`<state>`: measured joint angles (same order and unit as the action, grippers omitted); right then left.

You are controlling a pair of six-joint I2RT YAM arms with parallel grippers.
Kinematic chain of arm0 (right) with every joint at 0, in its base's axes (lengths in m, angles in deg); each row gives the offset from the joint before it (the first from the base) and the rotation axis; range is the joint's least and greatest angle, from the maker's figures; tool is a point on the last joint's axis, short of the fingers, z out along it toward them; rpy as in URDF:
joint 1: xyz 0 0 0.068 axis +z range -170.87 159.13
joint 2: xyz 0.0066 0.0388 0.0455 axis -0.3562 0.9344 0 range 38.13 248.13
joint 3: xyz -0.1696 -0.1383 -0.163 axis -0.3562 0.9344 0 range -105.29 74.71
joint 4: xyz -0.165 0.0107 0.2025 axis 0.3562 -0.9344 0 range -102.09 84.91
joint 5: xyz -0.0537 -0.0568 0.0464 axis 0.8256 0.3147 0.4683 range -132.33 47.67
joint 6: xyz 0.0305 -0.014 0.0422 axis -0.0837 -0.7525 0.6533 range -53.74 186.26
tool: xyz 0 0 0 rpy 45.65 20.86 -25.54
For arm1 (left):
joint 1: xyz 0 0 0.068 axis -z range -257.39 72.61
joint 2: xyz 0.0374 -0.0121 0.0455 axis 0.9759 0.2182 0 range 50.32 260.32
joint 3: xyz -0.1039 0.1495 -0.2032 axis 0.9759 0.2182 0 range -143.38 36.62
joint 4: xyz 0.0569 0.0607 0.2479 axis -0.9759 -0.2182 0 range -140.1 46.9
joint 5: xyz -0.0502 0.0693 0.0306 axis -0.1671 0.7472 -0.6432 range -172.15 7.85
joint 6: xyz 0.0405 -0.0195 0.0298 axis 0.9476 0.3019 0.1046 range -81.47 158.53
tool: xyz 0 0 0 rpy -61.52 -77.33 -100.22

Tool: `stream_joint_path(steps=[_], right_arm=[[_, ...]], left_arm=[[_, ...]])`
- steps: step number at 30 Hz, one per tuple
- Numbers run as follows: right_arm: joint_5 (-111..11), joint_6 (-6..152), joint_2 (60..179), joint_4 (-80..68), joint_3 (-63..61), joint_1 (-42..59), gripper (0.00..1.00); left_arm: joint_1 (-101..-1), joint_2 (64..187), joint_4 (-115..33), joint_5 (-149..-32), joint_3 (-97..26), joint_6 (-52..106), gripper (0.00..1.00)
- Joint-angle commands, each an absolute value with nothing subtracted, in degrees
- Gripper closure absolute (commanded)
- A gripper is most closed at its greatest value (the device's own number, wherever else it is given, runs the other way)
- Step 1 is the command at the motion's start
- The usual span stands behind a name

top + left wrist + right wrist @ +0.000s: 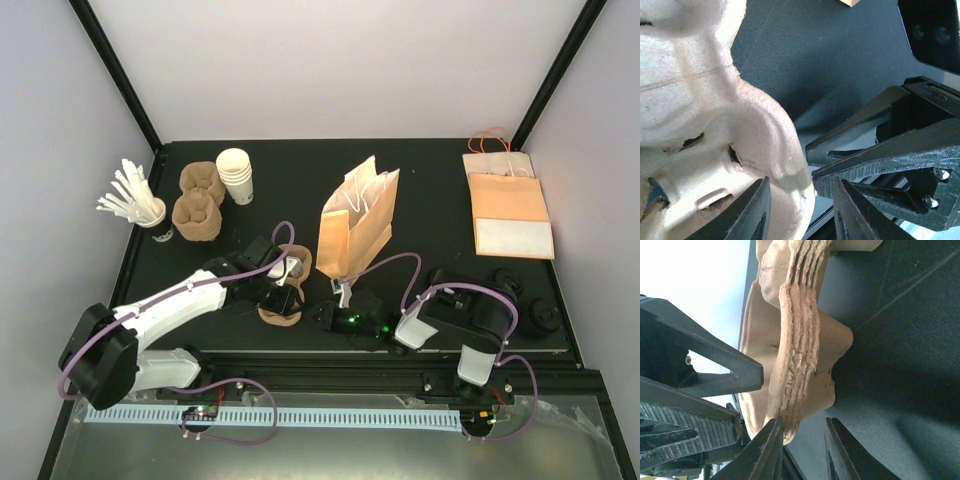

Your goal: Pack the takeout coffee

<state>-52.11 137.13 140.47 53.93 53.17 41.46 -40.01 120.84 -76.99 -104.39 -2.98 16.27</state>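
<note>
The takeout coffee is hidden in every view. A stack of brown pulp cup carriers (280, 316) lies in front of the standing brown paper bag (357, 225). My left gripper (283, 291) reaches it from the left. In the left wrist view its jaws (800, 187) straddle the carrier's rim (790, 165), one finger over the pulp and a gap before the other. My right gripper (318, 312) comes from the right. Its jaws (805, 424) stand around a corner of the stack (795, 365); one finger touches the edge, the other is apart. The two grippers nearly touch.
One more stack of pulp carriers (198, 200) and a stack of plain white cups (236, 176) stand at the back left, beside a dark cup of white stirrers (140, 205). Flat paper bags (507, 205) lie at the back right. Black lids (541, 318) sit at the right edge.
</note>
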Motion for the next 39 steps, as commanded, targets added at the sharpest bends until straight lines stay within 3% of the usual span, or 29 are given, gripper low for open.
stream_joint_path(steps=[1,15,21,24,29,39], right_arm=[[-53.1,136.9,142.3,58.2,51.5,41.0,0.74],[-55.4,137.5,145.3,60.2,49.6,40.1,0.74],[-56.9,141.7,149.3,72.1,51.6,38.9,0.75],[-57.9,144.0,151.8,79.5,52.4,38.1,0.75],[-58.3,143.3,150.7,80.1,52.8,37.0,0.75],[-56.7,142.5,148.4,76.7,55.0,35.6,0.76]], left_arm=[[-39.6,121.6,-75.5,-105.6,-3.8,17.4,0.63],[-39.6,123.3,-74.3,-109.0,-3.5,17.2,0.72],[-39.7,122.6,-73.7,-111.3,-3.5,16.4,0.72],[-39.8,121.5,-74.8,-110.8,-4.0,16.4,0.68],[-39.7,120.1,-80.9,-104.6,-6.8,18.4,0.59],[-35.9,122.0,-88.6,-94.4,-10.7,20.3,0.63]])
